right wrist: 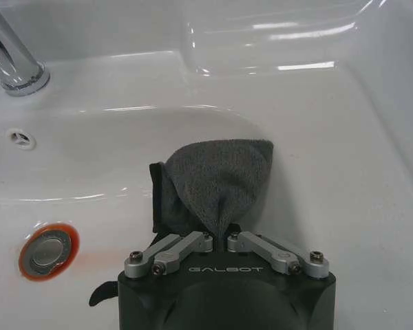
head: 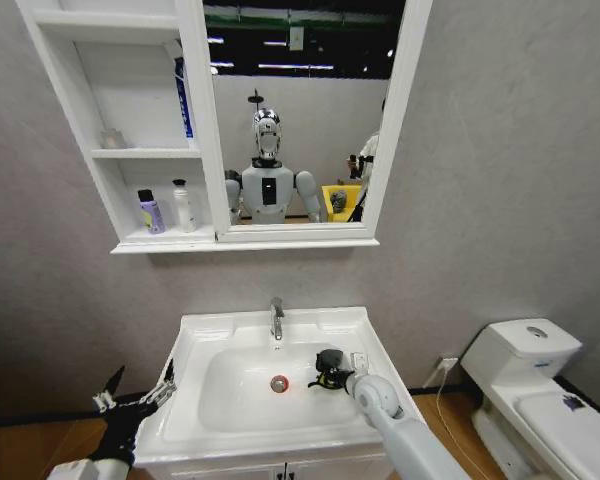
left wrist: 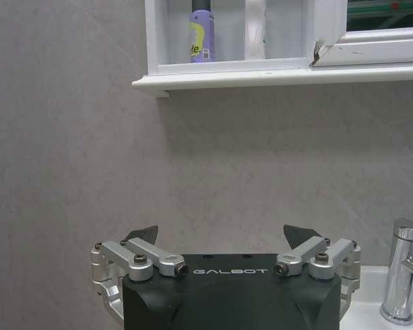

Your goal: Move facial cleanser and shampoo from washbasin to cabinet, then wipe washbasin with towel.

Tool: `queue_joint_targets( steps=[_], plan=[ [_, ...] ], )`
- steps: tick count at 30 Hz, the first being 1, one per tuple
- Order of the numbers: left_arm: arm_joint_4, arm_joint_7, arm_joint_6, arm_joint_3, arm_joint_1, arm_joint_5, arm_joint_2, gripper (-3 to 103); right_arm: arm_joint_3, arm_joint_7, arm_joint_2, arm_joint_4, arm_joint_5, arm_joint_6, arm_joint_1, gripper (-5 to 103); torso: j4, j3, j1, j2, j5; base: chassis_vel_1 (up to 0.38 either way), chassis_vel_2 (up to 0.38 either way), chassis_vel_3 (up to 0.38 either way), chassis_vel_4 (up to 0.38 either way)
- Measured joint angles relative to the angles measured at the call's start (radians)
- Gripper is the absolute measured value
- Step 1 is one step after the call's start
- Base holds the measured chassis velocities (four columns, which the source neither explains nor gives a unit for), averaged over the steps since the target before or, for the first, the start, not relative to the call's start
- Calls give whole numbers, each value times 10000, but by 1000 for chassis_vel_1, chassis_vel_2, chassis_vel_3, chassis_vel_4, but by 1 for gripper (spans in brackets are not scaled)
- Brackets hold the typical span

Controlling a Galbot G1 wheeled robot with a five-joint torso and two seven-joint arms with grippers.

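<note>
The white washbasin has a chrome tap and a red-ringed drain. My right gripper is down in the bowl, right of the drain, shut on the dark grey towel, which lies bunched against the bowl's wall. In the right wrist view the drain sits off to one side. Left of the basin, my left gripper hangs open and holds nothing. A purple bottle and a white bottle stand on the cabinet's lowest shelf; I cannot tell cleanser from shampoo.
A white toilet stands at the right. The tall mirror reflects the robot. A blue tube leans on the middle shelf beside a small clear item. Grey wall runs behind the basin.
</note>
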Motion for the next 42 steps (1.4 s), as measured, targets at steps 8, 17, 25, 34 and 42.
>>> queue_joint_targets(
  steps=[8, 17, 25, 34, 42],
  plan=[
    [0, 0, 0, 0, 0, 0, 0, 100, -453, -732, 806, -1257, -1000, 21, 339, 4, 4, 1, 0, 0, 1, 0, 0, 0, 0],
    [-1, 0, 0, 0, -1, 0, 0, 100, -838, -1584, 1453, -2606, -1669, 450, 1097, 4, 2, 1, 0, 0, 0, 0, 0, 0, 0],
    [0, 0, 0, 0, 0, 0, 0, 100, -953, -2383, 2043, -3677, -1914, 632, 1636, 4, 2, 0, 1, 0, -1, 0, 0, 0, 0],
    [0, 0, 0, 0, 0, 0, 0, 100, -1209, -3262, 2942, -4834, -2410, 901, 2014, 4, 4, -2, -1, 2, 0, 0, 0, 0, 0],
    [-1, 0, 0, 0, -1, 0, -1, 100, -1521, -3463, 3717, -5306, -2518, 1129, 2079, 4, -7, -2, -1, 1, -9, 0, 0, 0, 0]
  ],
)
